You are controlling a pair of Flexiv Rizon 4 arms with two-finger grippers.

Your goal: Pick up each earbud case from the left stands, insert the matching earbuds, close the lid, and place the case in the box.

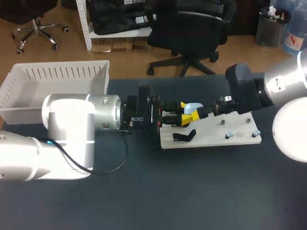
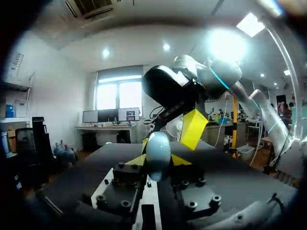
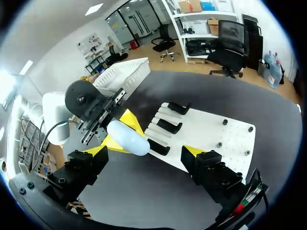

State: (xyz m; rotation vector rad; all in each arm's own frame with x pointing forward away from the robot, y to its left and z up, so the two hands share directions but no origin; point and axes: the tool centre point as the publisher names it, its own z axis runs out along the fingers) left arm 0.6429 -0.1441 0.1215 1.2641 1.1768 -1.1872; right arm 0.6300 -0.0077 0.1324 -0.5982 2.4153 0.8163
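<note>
Closest to the head camera, the left arm [image 1: 72,129] stretches across the dark tabletop [image 1: 192,191], and its claw [image 2: 158,161] is clamped on a pale blue earbud case [image 2: 157,143], one yellow tip pressing each side. The case is lifted clear of the tabletop and turned out toward the right arm, which looks like a deliberate presentation: one arm steadies the case so the other can work on it. Whether the lid is up I cannot tell; from here it reads as a closed oval. Facing it, the right claw [image 3: 143,152] is spread wide and holds nothing, with the case just ahead of it and touching neither of its fingers, so it seems poised to open the lid or go for an earbud. Beyond the held case lies a white board [image 1: 211,140] with black stands [image 3: 168,126]. On the board's far end from the left claw sit small pale bits [image 1: 230,135] that I take for earbuds, within easy reach of the right claw. A white box [image 1: 53,79] waits behind the left claw, beside that arm, sensibly placed for dropping off the finished case.
</note>
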